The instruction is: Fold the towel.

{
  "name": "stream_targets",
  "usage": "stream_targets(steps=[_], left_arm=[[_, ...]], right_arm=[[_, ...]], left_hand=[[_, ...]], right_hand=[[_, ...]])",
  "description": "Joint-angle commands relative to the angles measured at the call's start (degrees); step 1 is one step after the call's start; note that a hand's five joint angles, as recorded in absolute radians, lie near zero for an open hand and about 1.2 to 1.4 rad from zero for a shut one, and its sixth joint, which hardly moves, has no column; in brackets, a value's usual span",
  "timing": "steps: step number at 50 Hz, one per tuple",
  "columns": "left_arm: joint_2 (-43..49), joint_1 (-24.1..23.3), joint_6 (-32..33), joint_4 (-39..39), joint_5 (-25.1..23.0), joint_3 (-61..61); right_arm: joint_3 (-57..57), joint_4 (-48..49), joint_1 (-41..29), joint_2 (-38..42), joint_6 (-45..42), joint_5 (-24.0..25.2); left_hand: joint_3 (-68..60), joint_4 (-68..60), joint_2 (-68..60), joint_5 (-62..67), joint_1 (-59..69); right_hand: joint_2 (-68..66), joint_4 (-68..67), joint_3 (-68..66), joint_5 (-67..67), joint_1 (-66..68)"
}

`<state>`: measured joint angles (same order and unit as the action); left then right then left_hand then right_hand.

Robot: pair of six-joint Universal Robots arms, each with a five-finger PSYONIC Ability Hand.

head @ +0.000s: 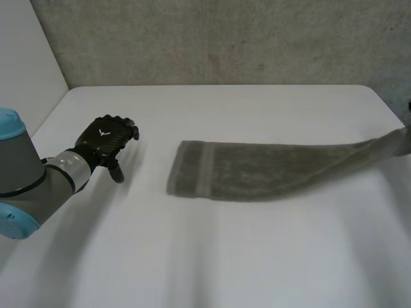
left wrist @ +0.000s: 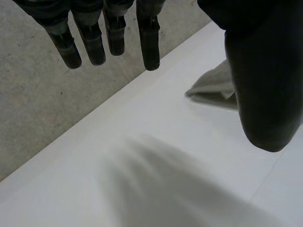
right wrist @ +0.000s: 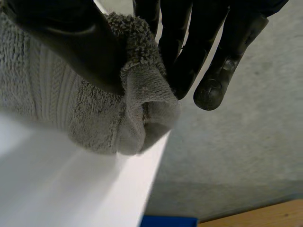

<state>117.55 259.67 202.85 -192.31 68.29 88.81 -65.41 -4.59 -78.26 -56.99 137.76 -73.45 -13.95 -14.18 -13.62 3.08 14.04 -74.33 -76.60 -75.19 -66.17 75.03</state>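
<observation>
The left robot hand (head: 106, 142), at 9 o'clock over the tabletop (head: 212, 256), is released, fingers straight. The right robot hand (right wrist: 187, 42) pinches the towel (head: 257, 172) at its 3 o'clock end.

White table (head: 212, 256) — grey concrete wall (head: 225, 42) behind, wood floor (right wrist: 265, 215).

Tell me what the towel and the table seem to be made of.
The towel looks like grey terry cloth, probably cotton, matte: looped pile and a flat woven band show beside the right hand. The table: smooth, white, grainless surface, perhaps laminate.
</observation>
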Motion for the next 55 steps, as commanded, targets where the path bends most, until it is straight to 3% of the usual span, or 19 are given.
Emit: stream_targets(steps=[1, 4, 6, 7, 9, 12, 14, 17, 21, 22, 23, 24, 25, 30, 36, 41, 47, 52, 55], left_arm=[[-0.30, 0.04, 0.00, 0.01, 0.00, 0.31], [-0.39, -0.04, 0.00, 0.01, 0.00, 0.31], [-0.65, 0.04, 0.00, 0.01, 0.00, 0.31], [-0.66, 0.04, 0.00, 0.01, 0.00, 0.31], [-0.66, 0.04, 0.00, 0.01, 0.09, 0.40], [-0.74, 0.04, -0.09, 0.01, 0.09, 0.58], [-0.74, 0.13, -0.09, -0.08, 0.00, 1.02], [-0.74, 0.22, 0.00, -0.08, 0.00, 1.28], [-0.66, 0.31, 0.00, -0.17, 0.00, 1.37], [-0.66, 0.40, 0.00, -0.26, 0.00, 1.37], [-0.66, 0.40, 0.00, -0.26, 0.00, 1.37], [-0.66, 0.40, -0.09, -0.34, 0.00, 1.54], [-0.66, 0.48, 0.00, -0.43, 0.00, 1.81], [-0.66, 0.83, 0.00, -1.05, -0.08, 2.33], [-0.57, 0.84, 0.00, -1.22, -0.09, 2.25], [-0.48, 0.49, 0.00, -1.22, -0.08, 1.90], [-0.66, -0.92, -0.26, -1.14, -0.17, 1.46], [-0.83, -9.07, -5.87, -1.14, -0.53, -1.87], [-0.66, -11.03, -8.26, -1.14, -0.61, -3.11]], right_arm=[[8.54, -5.07, -7.05, -0.74, 3.38, -0.29], [9.25, -4.90, -10.86, -1.37, 4.89, -0.65], [10.74, -4.81, -18.64, -1.45, 6.47, -1.69], [10.74, -4.81, -18.68, -1.45, 6.47, -1.70], [12.41, -4.64, -27.69, -0.41, 6.73, -3.89], [13.12, -4.46, -32.04, 0.74, 6.65, -4.95], [15.30, -3.32, -40.18, 4.50, 6.47, -7.75], [17.94, -2.18, -47.04, 8.72, 6.12, -9.52], [20.05, -1.65, -51.45, 13.20, 5.60, -10.05], [20.93, -1.56, -53.12, 15.57, 4.98, -10.14], [20.94, -1.56, -53.14, 15.60, 4.98, -10.14], [21.72, -1.82, -54.35, 18.03, 3.85, -10.75], [21.99, -1.91, -55.24, 19.80, 2.18, -11.97], [21.30, -2.00, -56.04, 21.31, -2.83, -17.07], [16.10, -2.26, -54.72, 17.79, -1.62, -19.01], [0.15, 0.01, -48.06, 6.04, 5.40, -17.44], [-10.79, 2.83, -42.06, -1.37, 9.81, -13.04], [-21.40, 5.29, -34.78, -7.07, 10.86, -8.74], [-24.31, 6.78, -32.93, -7.69, 10.95, -8.56]], left_hand=[[3.23, 3.46, 2.90, -2.36, -3.32], [3.23, 3.46, 2.90, -2.36, -3.32], [3.23, 3.46, 2.90, -2.36, -3.32], [3.23, 3.46, 2.90, -2.36, -3.32], [3.23, 3.46, 2.90, -2.36, -3.32], [3.23, 3.46, 2.90, -2.36, -3.32], [3.23, 3.46, 2.90, -2.36, -3.32], [3.23, 3.46, 2.90, -2.36, -3.32], [3.40, 3.62, 3.07, -2.53, -3.48], [3.40, 3.63, 3.07, -2.53, -3.48], [3.40, 3.63, 3.07, -2.53, -3.48], [3.57, 3.79, 3.23, -2.70, -3.65], [3.57, 3.79, 3.24, -2.70, -3.65], [3.57, 3.79, 3.24, -2.70, -3.65], [3.57, 3.79, 3.24, -2.70, -3.65], [3.57, 3.79, 3.24, -2.70, -3.65], [3.40, 3.63, 3.07, -2.53, -3.48], [2.56, 2.79, 2.23, -1.69, -2.65], [2.56, 2.79, 2.23, -1.69, -2.64]], right_hand=[[-5.67, -3.40, -4.81, -3.83, 4.97], [-5.67, -3.40, -4.81, -3.83, 4.97], [-5.67, -3.40, -4.81, -3.83, 4.97], [-5.67, -3.40, -4.81, -3.83, 4.97], [-5.67, -3.40, -4.81, -3.83, 4.97], [-5.67, -3.40, -4.81, -3.83, 4.97], [-5.67, -3.40, -4.81, -3.83, 4.97], [-5.67, -3.40, -4.81, -3.83, 4.97], [-5.67, -3.40, -4.81, -3.83, 4.97], [4.93, 7.20, 5.79, 6.77, -5.63], [5.04, 7.30, 5.90, 6.87, -5.74], [44.01, 46.27, 44.87, 45.84, -44.71], [64.33, 66.60, 65.19, 66.17, -65.03], [64.33, 66.60, 65.19, 66.17, -65.03], [64.33, 66.60, 65.19, 66.17, -65.03], [64.33, 66.60, 65.19, 66.17, -65.03], [64.33, 66.60, 65.19, 66.17, -65.03], [64.33, 66.60, 65.19, 66.17, -65.03], [64.33, 66.60, 65.19, 66.17, -65.03]])
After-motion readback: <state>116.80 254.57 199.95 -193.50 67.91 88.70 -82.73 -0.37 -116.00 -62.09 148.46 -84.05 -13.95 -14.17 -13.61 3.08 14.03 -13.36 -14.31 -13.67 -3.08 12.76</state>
